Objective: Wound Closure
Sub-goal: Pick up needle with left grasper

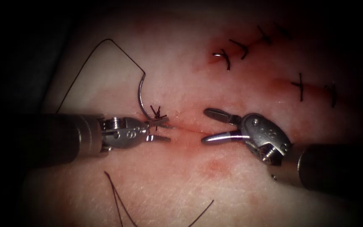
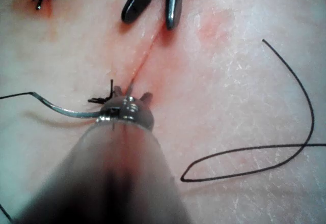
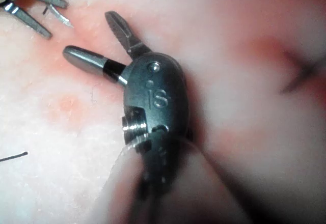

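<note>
My left tool (image 1: 162, 130) comes in from the left with its jaws open at the left end of the cut (image 1: 188, 130), a thin red line. The curved needle (image 1: 139, 94) arcs down to the upper jaw beside a dark knot (image 1: 156, 111). Its tip end (image 3: 63, 20) pokes out free between those jaws, and I see no part of it in the tissue. In the left wrist view the needle (image 2: 66, 112) runs under the tool head (image 2: 132, 91). On the right, my right tool (image 1: 204, 125) stands wide open over the cut, holding nothing (image 3: 89, 33).
Thread (image 1: 106, 40) runs from the needle's tail in a loop up and back down to the left. More loose thread (image 1: 116, 199) lies on the near tissue and curls in the left wrist view (image 2: 285, 147). Finished stitches (image 1: 242, 48) sit at the upper right.
</note>
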### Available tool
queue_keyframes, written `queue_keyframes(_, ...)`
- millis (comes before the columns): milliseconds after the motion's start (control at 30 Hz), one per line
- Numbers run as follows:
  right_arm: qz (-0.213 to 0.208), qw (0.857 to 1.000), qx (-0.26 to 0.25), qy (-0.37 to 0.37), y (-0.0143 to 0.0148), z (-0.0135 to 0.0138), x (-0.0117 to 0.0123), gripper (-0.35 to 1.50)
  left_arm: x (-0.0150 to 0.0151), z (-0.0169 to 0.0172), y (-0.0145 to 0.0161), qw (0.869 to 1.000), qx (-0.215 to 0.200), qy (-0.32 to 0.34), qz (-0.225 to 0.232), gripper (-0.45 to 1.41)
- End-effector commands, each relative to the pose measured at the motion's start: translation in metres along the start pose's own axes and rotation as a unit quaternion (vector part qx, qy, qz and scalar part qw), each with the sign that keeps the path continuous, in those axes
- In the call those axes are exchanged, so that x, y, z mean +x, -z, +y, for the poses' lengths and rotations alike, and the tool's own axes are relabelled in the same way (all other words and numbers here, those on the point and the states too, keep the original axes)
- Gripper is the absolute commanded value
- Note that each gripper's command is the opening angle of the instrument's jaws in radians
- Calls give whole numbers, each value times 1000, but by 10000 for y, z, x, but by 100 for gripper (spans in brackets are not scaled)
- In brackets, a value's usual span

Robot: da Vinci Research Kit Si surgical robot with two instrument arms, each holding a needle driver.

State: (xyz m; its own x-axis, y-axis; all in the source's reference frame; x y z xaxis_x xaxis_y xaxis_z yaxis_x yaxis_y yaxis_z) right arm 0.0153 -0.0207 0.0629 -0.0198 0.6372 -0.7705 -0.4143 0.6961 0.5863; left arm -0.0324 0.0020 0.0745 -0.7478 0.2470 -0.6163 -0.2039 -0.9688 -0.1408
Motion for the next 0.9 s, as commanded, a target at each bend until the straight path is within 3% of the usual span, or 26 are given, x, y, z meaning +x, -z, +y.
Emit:
queue_keyframes(33,0,1000,2,-1,-7,-2,-8,88,-4,4,-12,1000,-7,-6,-14,7)
queue_keyframes(367,0,1000,2,-4,-6,-3,-8,85,-23,16,-32,997,-46,-17,-64,-3)
queue_keyframes(467,0,1000,2,-7,-6,-3,-8,81,-23,13,-33,997,-47,-16,-64,-16)
queue_keyframes(533,0,1000,2,-10,-6,-3,-8,74,-21,9,-31,997,-49,-15,-63,-45)
queue_keyframes(733,-1,1000,0,-13,-8,-2,-7,64,-14,5,-16,997,-55,-17,-60,-45)
queue_keyframes(900,-7,1000,-1,-22,-13,1,-1,58,-6,6,10,995,-64,-75,-13,-45)
